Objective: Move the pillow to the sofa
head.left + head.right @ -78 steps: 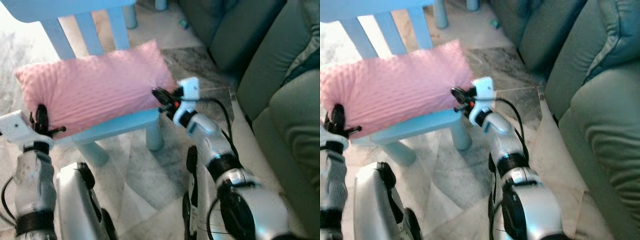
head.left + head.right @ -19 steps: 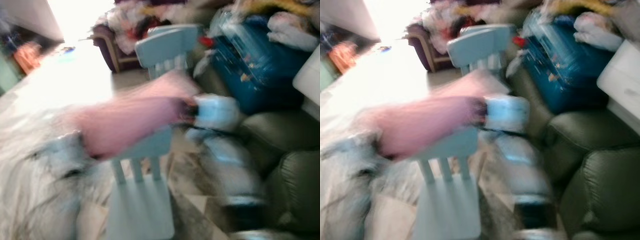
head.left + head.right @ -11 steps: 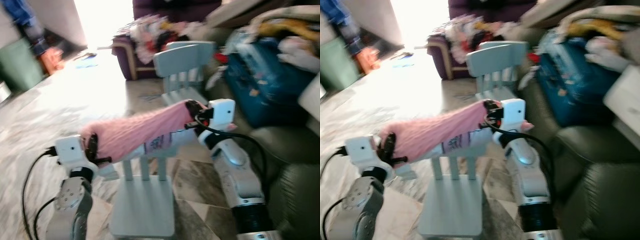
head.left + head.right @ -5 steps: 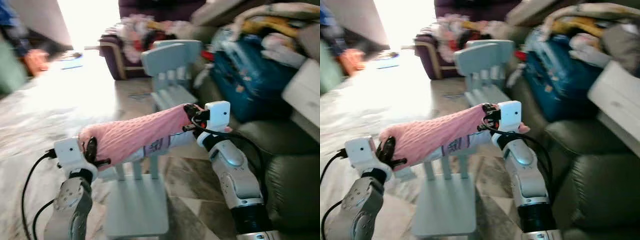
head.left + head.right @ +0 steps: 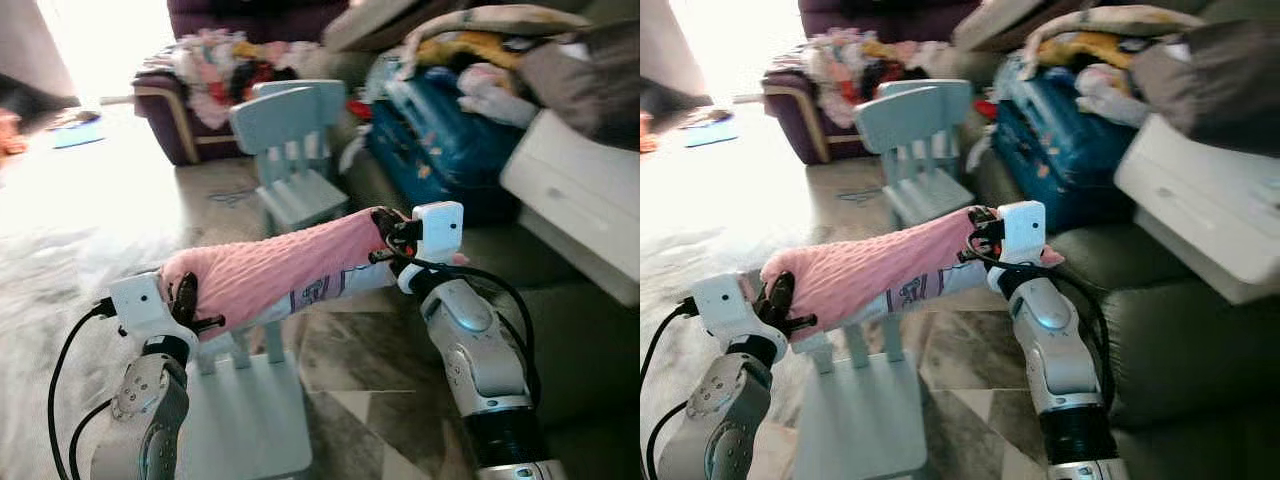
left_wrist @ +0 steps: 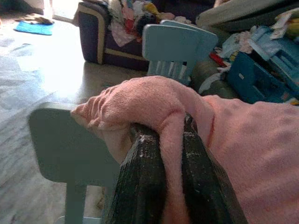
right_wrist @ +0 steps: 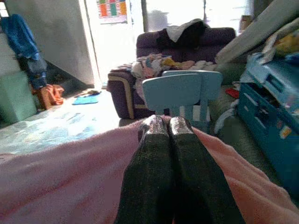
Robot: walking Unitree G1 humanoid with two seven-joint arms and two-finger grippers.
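While carried, pillow (image 5: 280, 268): left gripper (image 5: 185, 300) and right gripper (image 5: 385, 238) clamp opposite ends. Transport step; next, sofa (image 5: 1200, 340) beyond right gripper.

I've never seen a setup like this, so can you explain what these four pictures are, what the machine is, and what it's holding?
It is a walking humanoid robot with two silver arms. Two pictures come from cameras in its head, looking down and forward; the other two come from a camera on each wrist. The left end effector and the right end effector each pinch one end of a pink pillow, carrying it in the air above a light blue chair. A second blue chair stands further off. The dark green sofa on the robot's right is piled with a blue suitcase and clothes.
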